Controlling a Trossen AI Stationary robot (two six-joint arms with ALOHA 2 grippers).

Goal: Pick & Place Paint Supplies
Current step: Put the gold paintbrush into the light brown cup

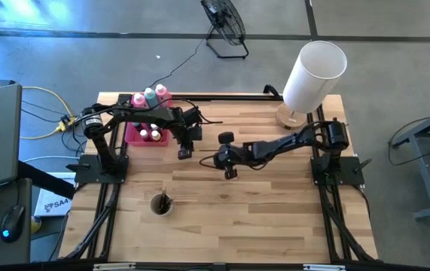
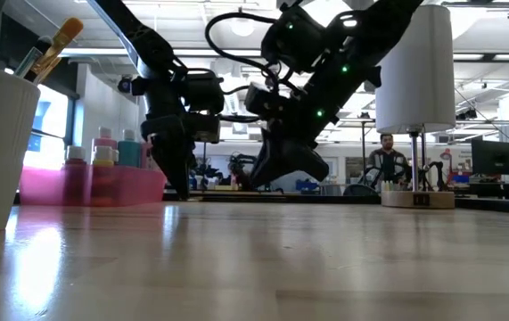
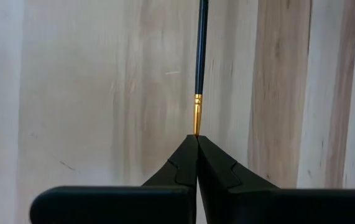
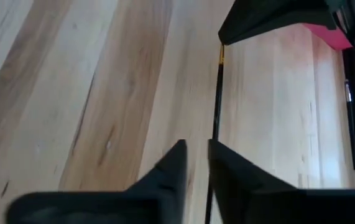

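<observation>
A brush [image 3: 200, 56] is held between the two arms above the middle of the tabletop [image 1: 275, 218], in what is judged to be a handover. The fingers of the left gripper [image 3: 197, 140] are clenched on the brush at its gold ferrule, as shown in the left wrist view. In the right wrist view the dark handle passes between the fingers of the right gripper [image 4: 197, 155], which are parted slightly; a narrow gap is seen on the left side of the handle, so no firm grip by this gripper is shown. Whether the brush is being given to the right arm or has just been let go by it cannot be told.

The other supplies are placed as follows. The bottles [image 1: 149, 96] stand in the pink tray [image 1: 133, 135] at the far left of the tabletop, with small pots [image 1: 150, 135] beside them in the same tray. More brushes [image 2: 49, 49] stand in a white cup [image 1: 160, 204] near the front edge.

The step in hand is judged to be the transfer of one brush. The next move calls for one gripper alone to carry the brush clear, with the other withdrawn along the handle's line so that it is not bent or dragged.
</observation>
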